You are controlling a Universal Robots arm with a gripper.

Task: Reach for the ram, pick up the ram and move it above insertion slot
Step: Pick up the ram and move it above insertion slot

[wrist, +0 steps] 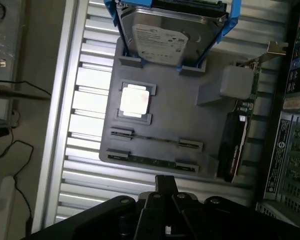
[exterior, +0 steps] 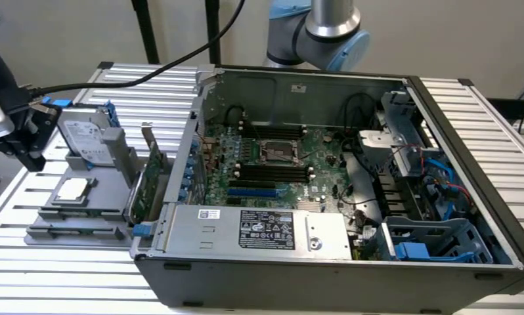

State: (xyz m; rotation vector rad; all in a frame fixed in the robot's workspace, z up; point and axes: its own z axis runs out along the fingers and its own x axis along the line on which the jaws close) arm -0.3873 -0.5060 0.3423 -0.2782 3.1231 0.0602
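The ram [wrist: 150, 161], a thin green stick, sits on edge in a grey moulded tray [wrist: 210, 125], held between two small grey clips in the slot row nearest the gripper [wrist: 165, 186]. The gripper's matte black body hangs near that row and appears to be clear of the ram, though the view is too dim to be sure. It is clenched.

Beside the ram's row the tray carries a square, pale metal processor [wrist: 135, 97] in a raised frame. Beyond that a silver hard drive [wrist: 165, 35] stands in a blue plastic bracket. A larger green expansion card [wrist: 235, 145] with a metal bracket stands along the tray's edge, next to the computer case [exterior: 332, 279].

The tray rests on a ribbed aluminium surface [wrist: 85, 115]. The case lies open, showing a green motherboard [exterior: 319, 147] with long black memory slots [exterior: 271, 172].
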